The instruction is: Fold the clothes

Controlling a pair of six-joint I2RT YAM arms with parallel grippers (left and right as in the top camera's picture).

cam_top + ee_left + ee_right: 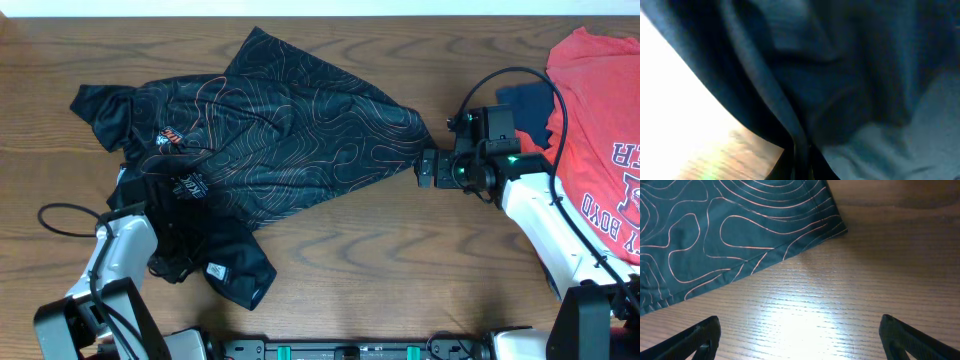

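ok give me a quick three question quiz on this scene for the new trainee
1. True or false: the thin black shirt with orange contour lines is already neatly folded.
2. Fill in: the jaws of the right arm are ____ (open or shut).
3. Which garment lies at the right edge of the brown wooden table? A: red printed shirt. B: white towel. C: green jacket.
Key: 1 false; 2 open; 3 A.

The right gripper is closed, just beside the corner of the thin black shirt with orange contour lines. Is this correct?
No: the right gripper is open, just beside the corner of the thin black shirt with orange contour lines. The right wrist view shows its fingers apart.
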